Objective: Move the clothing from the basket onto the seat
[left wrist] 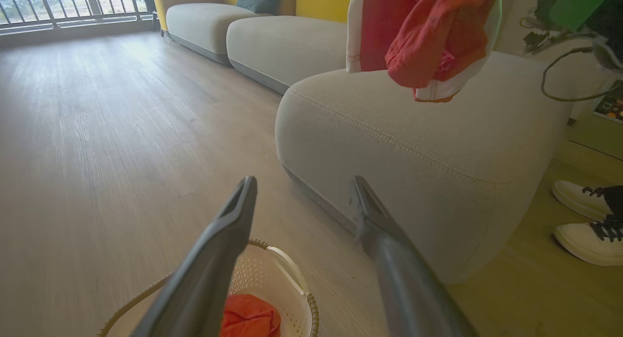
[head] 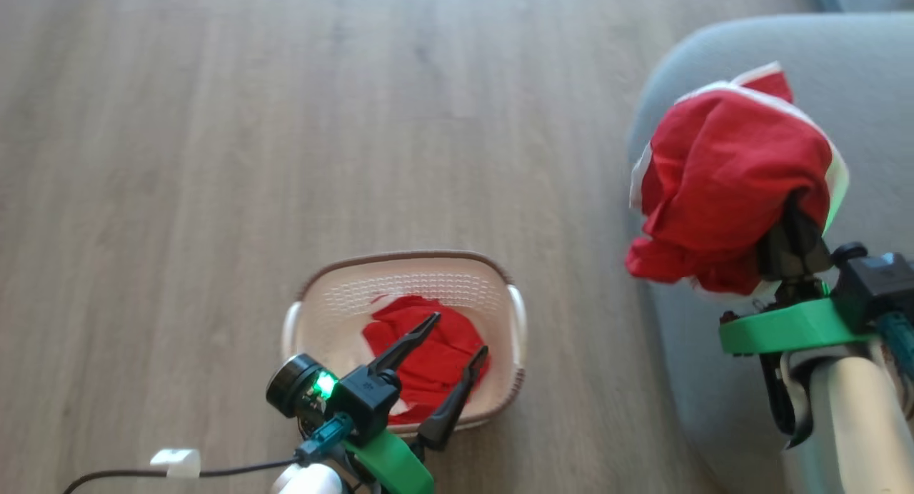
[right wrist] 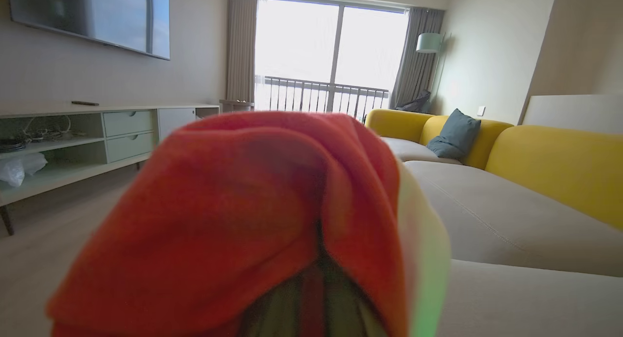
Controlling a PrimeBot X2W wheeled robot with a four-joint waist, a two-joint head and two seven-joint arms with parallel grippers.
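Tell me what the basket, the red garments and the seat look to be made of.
Basket: likely matte cream plastic, with moulded perforated walls and a brown woven-look rim.
Red garments, one in the basket, one held aloft: soft thin fabric, shown by crumpled folds and white trim.
Seat: grey textile upholstery, apparently woven, with light stitching lines.

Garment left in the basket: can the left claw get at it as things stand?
Probably yes. The left claw hangs open over the red garment in the basket, whose top is uncovered; nothing appears to lie between them.
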